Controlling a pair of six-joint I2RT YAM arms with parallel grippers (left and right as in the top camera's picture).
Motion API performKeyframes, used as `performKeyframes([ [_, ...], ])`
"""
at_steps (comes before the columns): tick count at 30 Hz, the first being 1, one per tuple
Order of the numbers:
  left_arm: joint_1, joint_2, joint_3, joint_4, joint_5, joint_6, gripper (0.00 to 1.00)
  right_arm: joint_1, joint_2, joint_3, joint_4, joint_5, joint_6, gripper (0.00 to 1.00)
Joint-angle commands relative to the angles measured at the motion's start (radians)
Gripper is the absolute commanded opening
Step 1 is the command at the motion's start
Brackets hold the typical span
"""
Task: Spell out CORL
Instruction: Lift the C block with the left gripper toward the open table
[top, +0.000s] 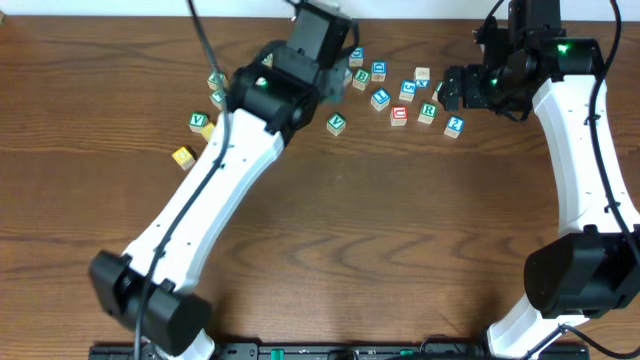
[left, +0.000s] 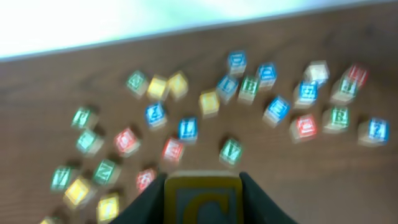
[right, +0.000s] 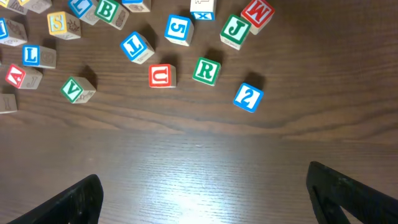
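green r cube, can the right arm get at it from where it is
Probably yes. The right tool hangs open and empty near the green R cube, which sits apart from the red U cube and blue 2 cube, nothing on top.

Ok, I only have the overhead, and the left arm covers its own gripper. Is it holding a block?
Observer: Yes. In the left wrist view the left gripper is shut on a yellow-edged block with a C facing the camera.
Operator: And the right one?
Observer: The right gripper is open and empty, with only bare table between its fingers.
Operator: Is the R free to grab?
Observer: The green R block lies apart from its neighbours, a red U block and a blue 2 block.
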Motion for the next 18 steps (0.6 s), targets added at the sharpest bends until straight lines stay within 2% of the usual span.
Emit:
performKeyframes([
  [1,0.004,-0.017,0.001,-0.086,-0.011,-0.082,0.32,-0.006,-0.001,0.016,0.008,0.003,0.006,0.99],
  [5,0.003,-0.005,0.0,-0.221,-0.008,-0.182,0.32,-0.006,-0.001,0.016,0.013,0.003,0.006,0.99],
  [9,0.003,0.014,-0.028,-0.274,-0.007,-0.219,0.32,-0.006,-0.001,0.016,0.013,0.003,0.006,0.99],
  [14,0.003,0.018,-0.159,-0.238,0.0,-0.294,0.32,-0.006,-0.001,0.016,0.013,0.003,0.006,0.99],
  [18,0.003,0.018,-0.325,-0.113,0.023,-0.33,0.32,-0.006,-0.001,0.016,0.014,0.003,0.006,0.99],
])
